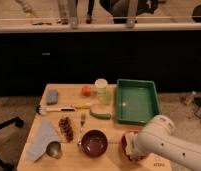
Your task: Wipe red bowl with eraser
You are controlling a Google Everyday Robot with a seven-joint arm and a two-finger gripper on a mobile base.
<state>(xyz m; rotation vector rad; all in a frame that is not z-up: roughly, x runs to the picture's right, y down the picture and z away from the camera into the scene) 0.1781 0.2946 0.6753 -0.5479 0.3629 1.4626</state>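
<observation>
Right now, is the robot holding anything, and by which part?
It cannot be told. The gripper is above the red bowl at the table's front right, and the white arm hides whatever it may hold.

A green tray (139, 102) sits beside a pale cup (101, 91), a maroon bowl (94, 143) nearer the front.

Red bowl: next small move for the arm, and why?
Probably a short sideways sweep inside the round orange-red bowl. The gripper is above that bowl at the wooden table's front right, largely hidden by the white arm, so contact is unclear; the eraser itself is not visible.
</observation>
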